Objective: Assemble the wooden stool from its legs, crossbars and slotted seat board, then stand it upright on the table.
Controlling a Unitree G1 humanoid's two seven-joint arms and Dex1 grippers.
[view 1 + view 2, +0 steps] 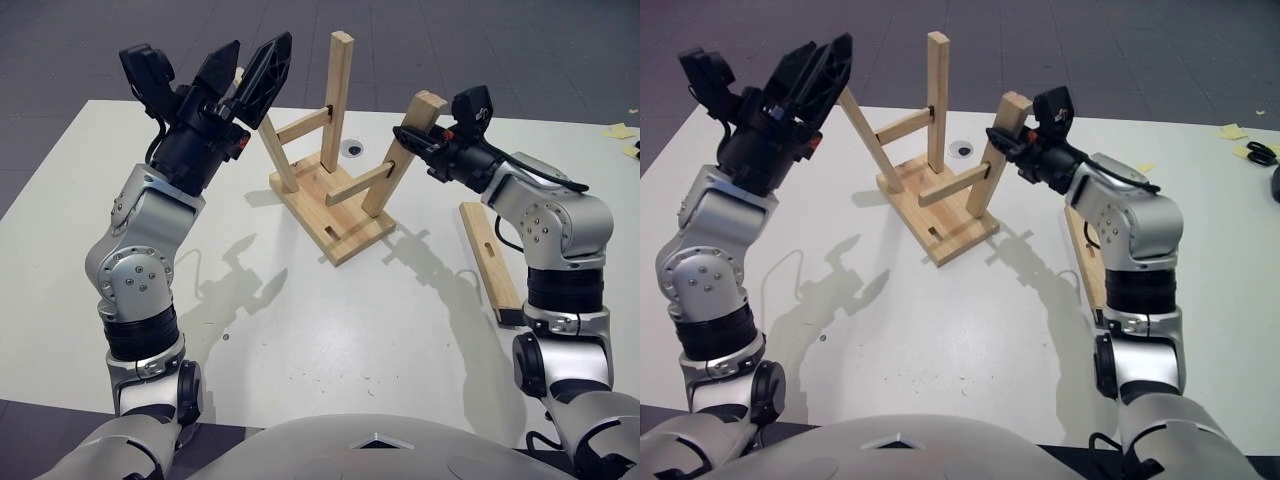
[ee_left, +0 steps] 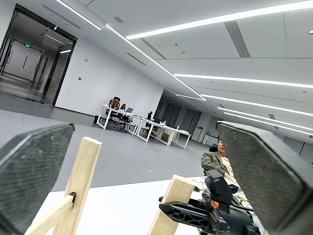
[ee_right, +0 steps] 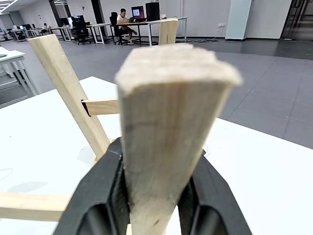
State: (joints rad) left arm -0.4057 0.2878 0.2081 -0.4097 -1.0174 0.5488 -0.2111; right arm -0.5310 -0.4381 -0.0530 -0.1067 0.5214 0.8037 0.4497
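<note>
Steadying the upturned stool [image 1: 335, 190] looks to be the job: it sits mid-table [image 1: 300, 340] on its slotted seat board [image 1: 345, 235], three legs up. The right gripper [image 1: 415, 135] is clamped on the near-right leg [image 1: 395, 175] by its top. The left gripper [image 1: 260, 45] hangs wide open and empty near the left leg [image 1: 280, 160]. I would close it there and press both straight down, squarely, before fetching the loose leg [image 1: 490, 255] beside the right arm.

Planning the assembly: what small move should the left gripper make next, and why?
Probably close the open left gripper down on the tilted leg beside it: the right gripper clamps the opposite leg, steadying the upside-down stool for the loose slotted bar.
</note>
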